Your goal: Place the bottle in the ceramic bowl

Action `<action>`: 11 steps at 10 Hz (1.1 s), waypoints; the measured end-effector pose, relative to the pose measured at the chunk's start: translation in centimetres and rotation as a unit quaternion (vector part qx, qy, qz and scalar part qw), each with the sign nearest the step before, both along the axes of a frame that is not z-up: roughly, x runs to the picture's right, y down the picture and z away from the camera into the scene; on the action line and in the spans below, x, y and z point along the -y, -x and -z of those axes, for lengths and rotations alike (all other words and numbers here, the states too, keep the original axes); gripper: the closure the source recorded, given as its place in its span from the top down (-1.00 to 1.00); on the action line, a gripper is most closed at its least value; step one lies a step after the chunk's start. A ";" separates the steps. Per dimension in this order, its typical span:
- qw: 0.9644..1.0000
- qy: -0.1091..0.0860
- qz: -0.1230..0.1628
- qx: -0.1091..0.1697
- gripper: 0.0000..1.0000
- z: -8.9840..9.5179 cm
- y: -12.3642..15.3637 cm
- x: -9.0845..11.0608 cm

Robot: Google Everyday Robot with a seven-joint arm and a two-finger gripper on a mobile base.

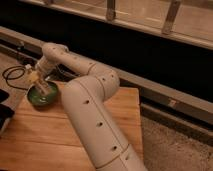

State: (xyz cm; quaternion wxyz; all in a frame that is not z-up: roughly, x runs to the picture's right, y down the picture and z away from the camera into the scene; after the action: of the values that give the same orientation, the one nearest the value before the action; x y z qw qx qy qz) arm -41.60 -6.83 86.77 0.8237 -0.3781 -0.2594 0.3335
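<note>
bench (pixel 107 112): big wooden butcher-block top, takes up the lower half of the shot. Everything that matters sits at its far-left corner, so I'm using the bowl there as my reference point.

arm (pixel 95 115): chunky white thing, comes up from the bottom edge, bends, then reaches left and down toward the bowl. It blocks a good chunk of the bench to the right of the bowl.

cable (pixel 12 75): dark loop on the floor, just behind and left of the bowl, off the bench.

ceramic bowl (pixel 36 99): glossy green, upright, on the bench near the corner. Its left, front and right rim show, only part of the back is under the gripper.

gripper (pixel 40 86): directly above the bowl, tip down inside the rim or just over it. Honestly can't tell how the fingers stand, it's all one pale blob down there.

bottle (pixel 42 86): pale slim shape, tilted, lower end down in the bowl, upper end poking up toward the back-left. Looks like it's at the gripper, but whether it's held or already let go, can't say.

progress: my read is nearly there. Bottle is carried over and lowered into the bowl; what's left is releasing it and pulling the arm clear.
</note>
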 end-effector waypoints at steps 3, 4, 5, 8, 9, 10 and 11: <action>1.000 0.000 0.000 0.000 0.08 0.0 0.0 0.0; 1.000 0.000 -0.001 -0.001 0.27 -0.1 -0.1 0.0; 1.000 0.000 -0.001 -0.001 0.40 -0.1 -0.1 0.1; 1.000 0.000 0.001 0.000 0.60 0.0 0.1 0.0; 1.000 0.000 0.001 0.000 0.60 0.0 0.1 -0.1; 1.000 0.000 0.001 0.000 0.60 -0.1 0.1 -0.1; 1.000 0.000 0.001 0.000 0.60 -0.1 0.1 -0.1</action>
State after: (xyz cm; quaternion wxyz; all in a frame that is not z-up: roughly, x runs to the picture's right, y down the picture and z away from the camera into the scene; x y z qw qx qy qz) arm -41.70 -6.74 86.83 0.8239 -0.3784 -0.2591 0.3330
